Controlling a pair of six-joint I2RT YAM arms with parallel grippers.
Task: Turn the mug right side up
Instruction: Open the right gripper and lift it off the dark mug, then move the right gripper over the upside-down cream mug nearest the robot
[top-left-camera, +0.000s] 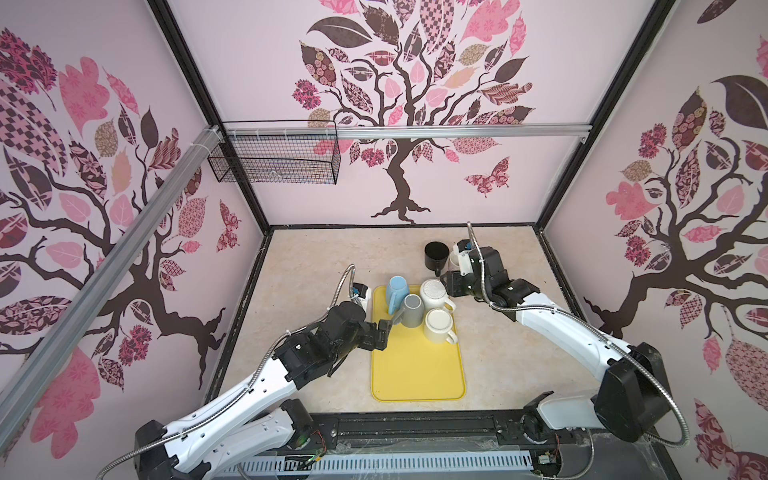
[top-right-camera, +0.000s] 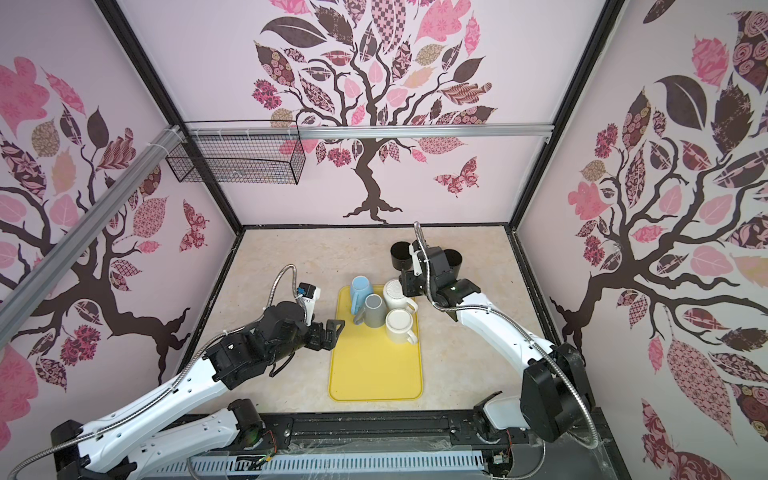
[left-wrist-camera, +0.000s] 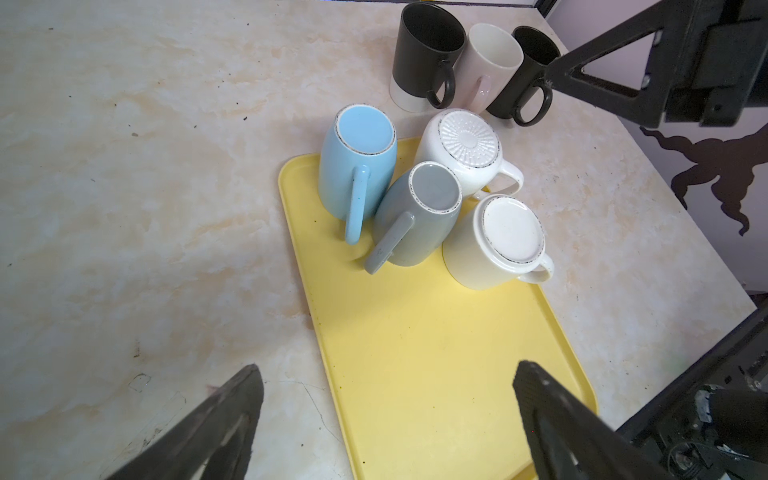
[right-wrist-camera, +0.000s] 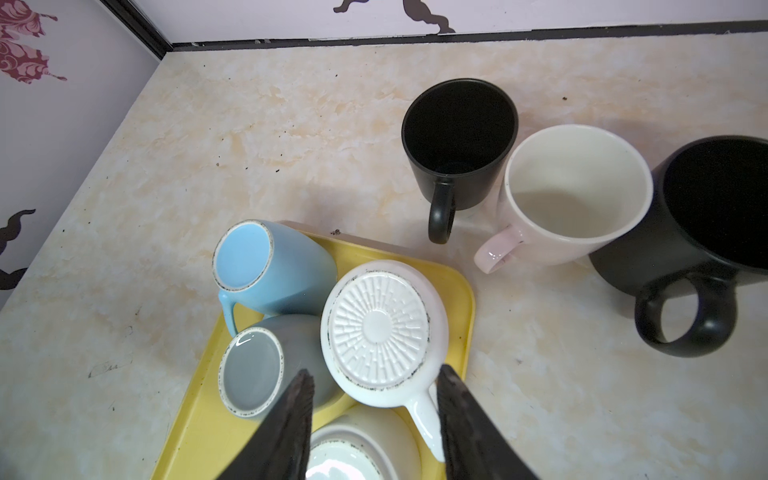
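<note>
At the far end of the yellow tray (top-left-camera: 415, 365), four mugs are set base-up & packed close: blue mug (top-left-camera: 397, 293) far left, grey mug (top-left-camera: 412, 309) beside it, white ribbed mug (top-left-camera: 432, 293) far right, cream mug (top-left-camera: 439, 326) nearest. None has been righted yet. The white ribbed mug is judged the likely target, since the right end effector (right-wrist-camera: 376, 370) is held above it w/ jaws partly spread, nothing pinched, and the mug's handle is seen btwn them. The left end effector (left-wrist-camera: 388, 365) is held fully spread & empty at the tray's left edge, nr the grey mug's handle, prob. kept clear or readied for that handle.

Three mugs are stood mouth-up on the worktop (top-left-camera: 311, 270) beyond the tray, far right: two black mugs (right-wrist-camera: 457, 195) w/ a pink mug (right-wrist-camera: 577, 183) btwn them. That spot is prob. the drop zone.

A pale marbled, speckled finish is seen on the worktop. It is enclosed by walls papered w/ a tree & leaf pattern, and a wire basket (top-left-camera: 274, 160) is hung far left.
</note>
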